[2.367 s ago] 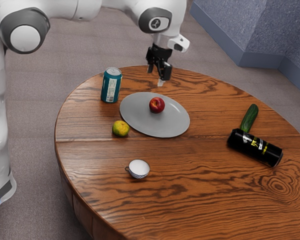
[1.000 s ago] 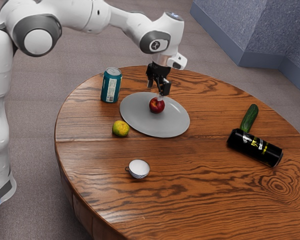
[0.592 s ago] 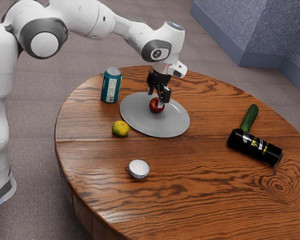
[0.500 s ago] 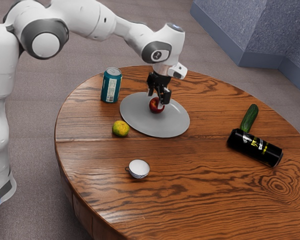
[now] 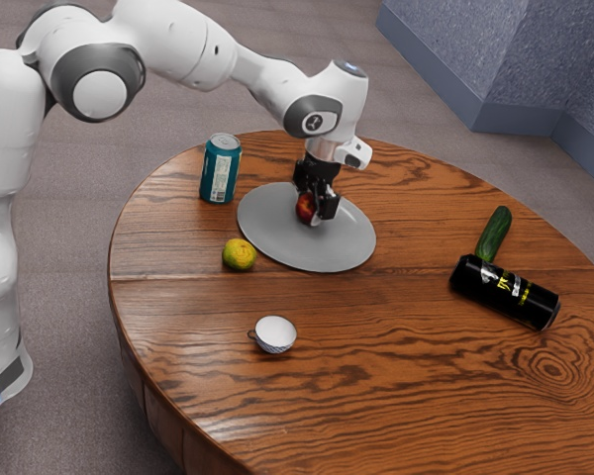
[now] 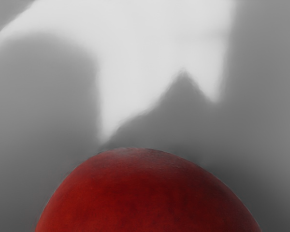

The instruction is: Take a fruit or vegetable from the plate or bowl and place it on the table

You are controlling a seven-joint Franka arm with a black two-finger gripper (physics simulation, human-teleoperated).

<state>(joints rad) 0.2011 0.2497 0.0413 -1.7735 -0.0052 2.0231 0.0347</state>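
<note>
Down over the plate, the gripper (image 5: 312, 202) is around the red fruit (image 5: 304, 209) in the exterior view and hides part of it. Whether it grips the fruit I cannot tell. The fruit is at the middle of the round grey plate (image 5: 287, 252), low at its surface. From the wrist view, the rounded red top of the fruit (image 6: 147, 193) appears large and close below my hand.
A teal can (image 5: 221, 170) stands beside the plate, and a yellow-green citrus fruit (image 5: 240, 254) lies by its rim. A small white cup (image 5: 275, 334) is on the wooden table (image 5: 376, 386). Toward the exterior view's right lie a black can (image 5: 503, 291) and a cucumber (image 5: 494, 234).
My hand has come down from above the far side of the plate to the red fruit, and most recently a little lower around it. The plate and the other things have stayed put.
</note>
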